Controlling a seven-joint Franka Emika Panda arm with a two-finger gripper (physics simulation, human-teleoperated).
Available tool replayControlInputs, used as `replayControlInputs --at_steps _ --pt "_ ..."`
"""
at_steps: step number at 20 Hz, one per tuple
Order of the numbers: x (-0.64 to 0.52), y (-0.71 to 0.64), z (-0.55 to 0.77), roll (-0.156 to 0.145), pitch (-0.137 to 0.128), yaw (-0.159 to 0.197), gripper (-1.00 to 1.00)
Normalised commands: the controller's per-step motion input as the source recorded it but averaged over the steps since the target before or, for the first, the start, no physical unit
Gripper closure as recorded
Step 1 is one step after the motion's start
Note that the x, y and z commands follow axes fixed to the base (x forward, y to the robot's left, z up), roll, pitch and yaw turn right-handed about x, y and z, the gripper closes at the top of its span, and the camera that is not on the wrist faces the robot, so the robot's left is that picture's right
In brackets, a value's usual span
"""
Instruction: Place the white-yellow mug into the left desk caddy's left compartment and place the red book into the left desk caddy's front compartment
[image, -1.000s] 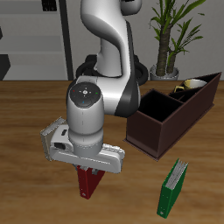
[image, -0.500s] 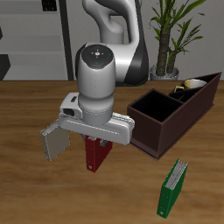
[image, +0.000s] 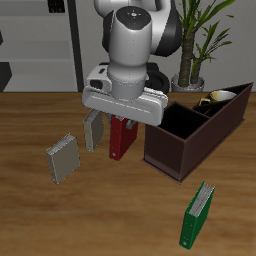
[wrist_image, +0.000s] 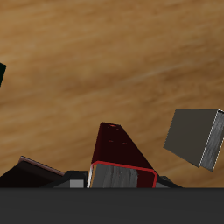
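Exterior view shows my gripper (image: 122, 124) clamped on the red book (image: 121, 140), which I have lifted higher and carried close beside the left desk caddy (image: 190, 135) (the white-yellow mug (image: 216, 98) already sits inside it), so dropping it in comes next.

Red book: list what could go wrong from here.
1. The red book hangs from the tool by its top end only; it may swing or slip.
2. It is close to the caddy wall and could strike the rim.
3. A grey book stands right beside it and might be knocked over.
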Motion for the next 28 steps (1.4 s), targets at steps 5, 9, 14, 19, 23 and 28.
replayControlInputs --at_steps 5,9,14,19,23,28 --pt "-0.52 0.14 0.48 -0.071 0.001 -0.077 1.00" --pt "-0.70 0.26 0.56 -0.039 -0.055 -0.119 1.00" --pt "-0.46 0.26 0.28 -0.030 -0.026 -0.112 1.00" --pt "-0.41 0.44 0.14 0.013 -0.041 -0.058 1.00" --pt "-0.28 0.35 -0.02 -0.004 -0.001 -0.067 1.00" --pt "-0.31 0.25 -0.06 -0.029 -0.047 -0.037 1.00"
